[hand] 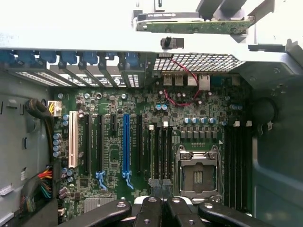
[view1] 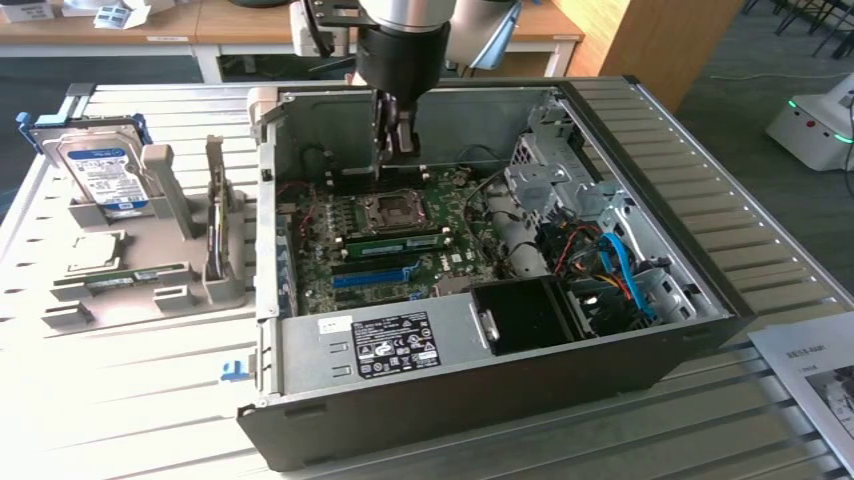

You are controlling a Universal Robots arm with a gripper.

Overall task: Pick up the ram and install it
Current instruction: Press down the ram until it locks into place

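The ram [view1: 398, 243] lies seated in a slot on the motherboard [view1: 387, 262], just nearer than the processor socket [view1: 398, 210], so the install looks done or close to done. The gripper [view1: 396, 138] hovers above the board's far edge inside the computer case [view1: 507, 370], fingers pressed together and holding nothing. A hard drive [view1: 104, 178] stands in a rack at the exterior view's left.

Black cylindrical wrist, dark screw-studded fingers [hand: 163, 208]
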